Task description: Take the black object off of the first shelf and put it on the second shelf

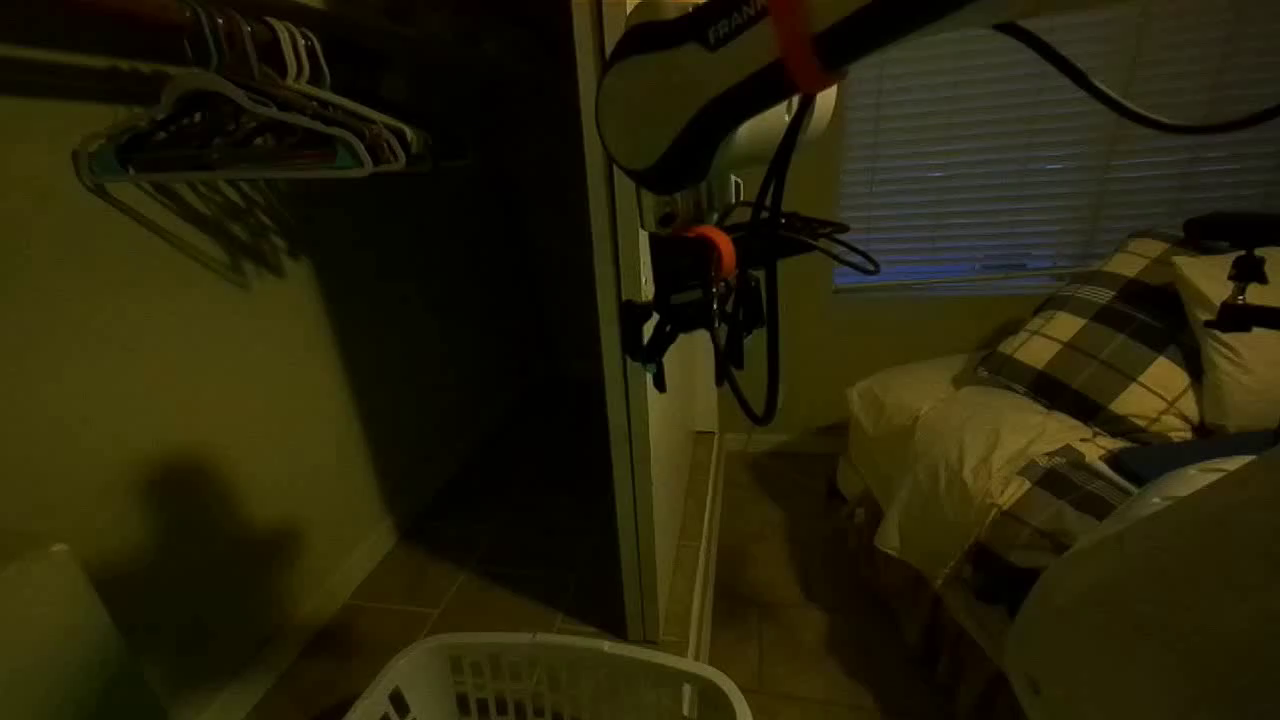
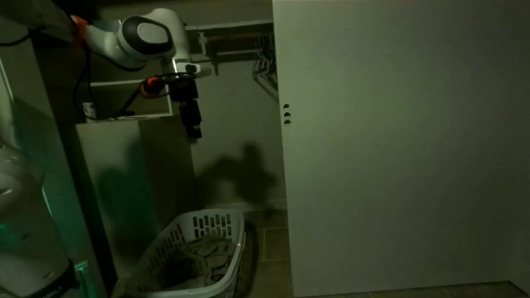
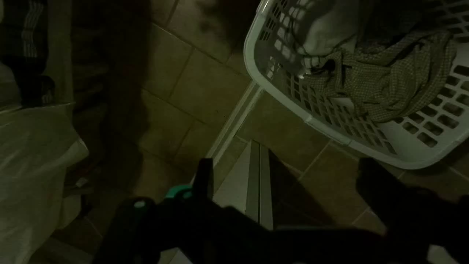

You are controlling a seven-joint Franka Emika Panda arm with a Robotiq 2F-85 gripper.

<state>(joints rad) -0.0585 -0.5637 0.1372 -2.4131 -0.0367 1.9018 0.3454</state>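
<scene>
Your tool (image 3: 285,168) hangs spread wide, empty, right of the shelves (image 2: 157,116) in an exterior view, presumably for clearance before reaching in. The black object isn't discernible.

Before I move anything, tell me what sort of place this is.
Probably a home bedroom, by its closet: a bed with a plaid pillow, clothes hangers, and a white basket holding cloth.
</scene>
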